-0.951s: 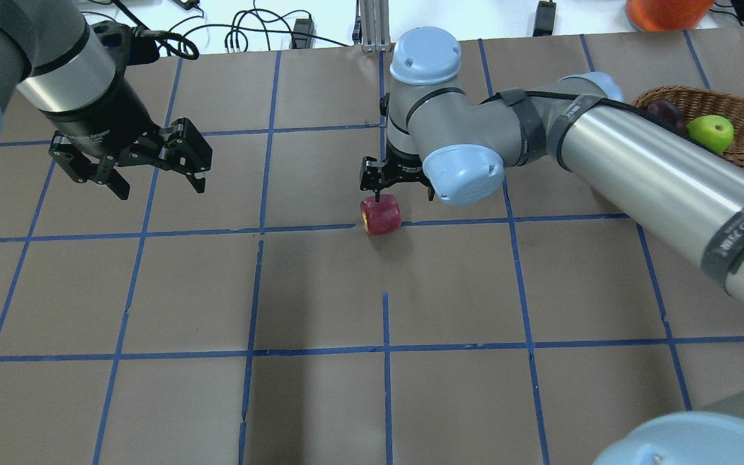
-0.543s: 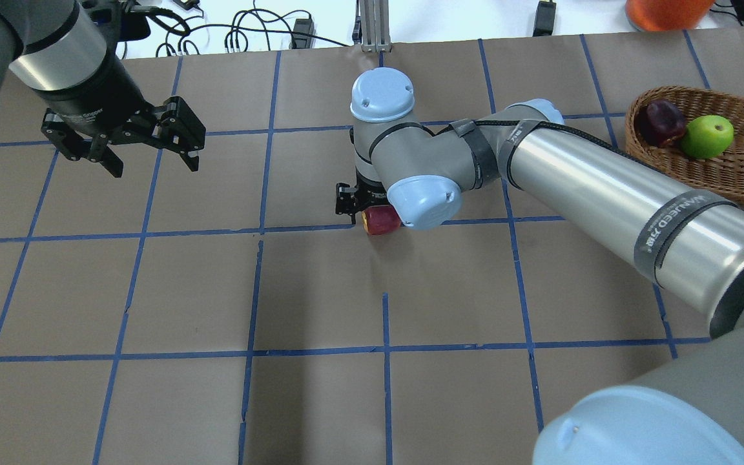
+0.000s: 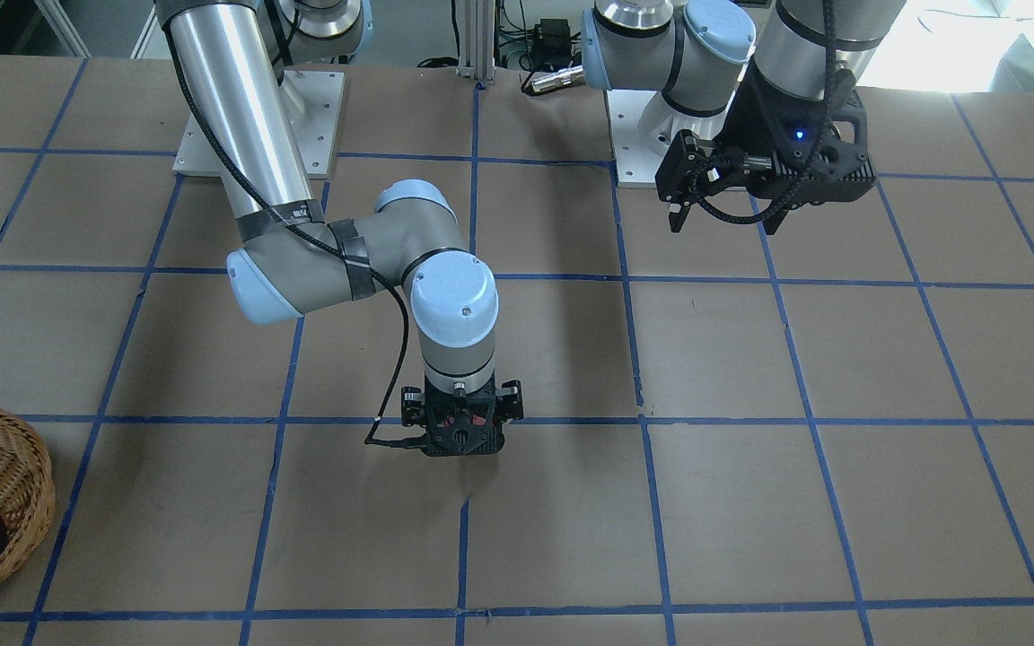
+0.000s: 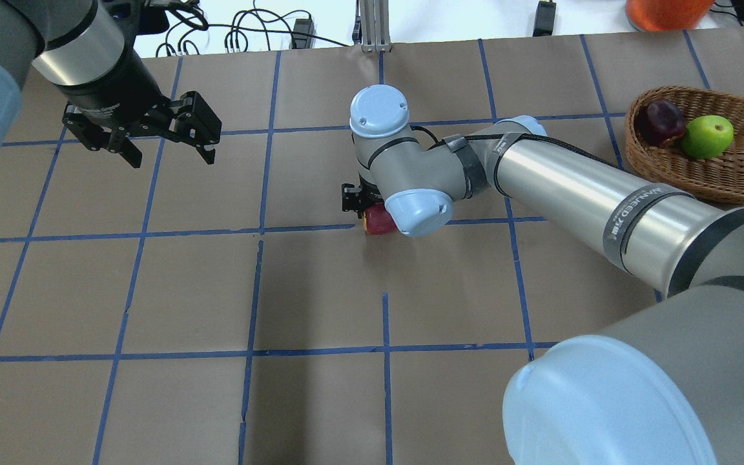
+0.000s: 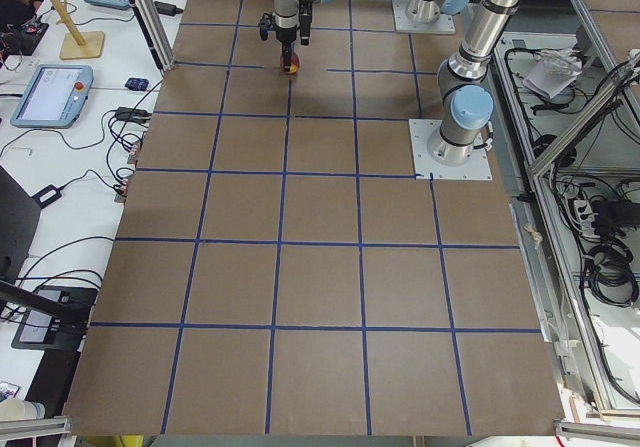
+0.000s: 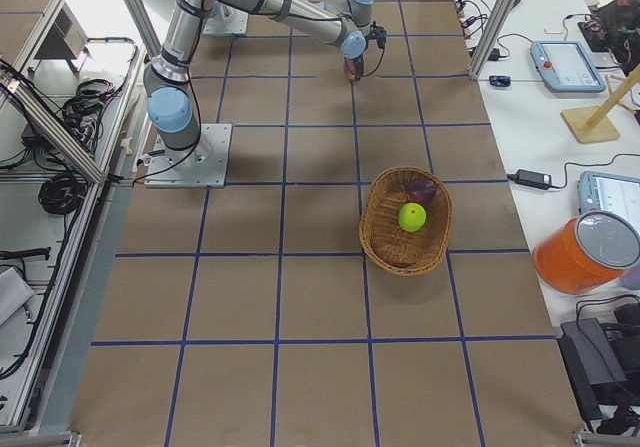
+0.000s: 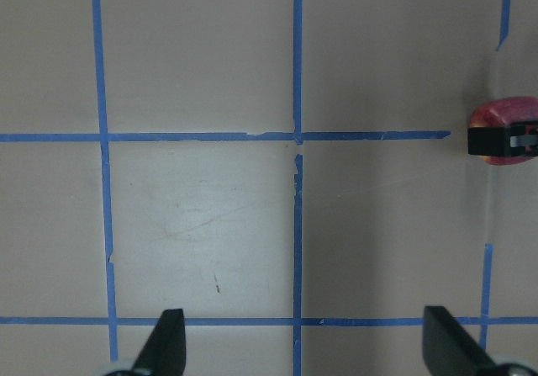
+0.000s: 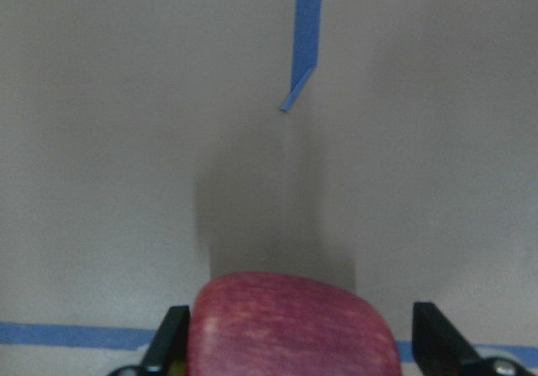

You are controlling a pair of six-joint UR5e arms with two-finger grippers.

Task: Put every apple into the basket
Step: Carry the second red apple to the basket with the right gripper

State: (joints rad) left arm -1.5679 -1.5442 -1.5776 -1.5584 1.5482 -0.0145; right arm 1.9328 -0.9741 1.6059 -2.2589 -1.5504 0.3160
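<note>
We have right gripper low over red apple on table, jaws spread either side, not yet pinching: poised to grasp. Left gripper wide open, empty, held clear. Green apple, purple apple lie in wicker basket.

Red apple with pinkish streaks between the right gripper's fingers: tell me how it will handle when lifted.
The red, pink-streaked apple looks firm and rounded, so the right gripper should probably hold it without it deforming. Its smooth skin may slip if pinched off-centre. Nudged on the flat paper-covered table, it would likely roll.
</note>
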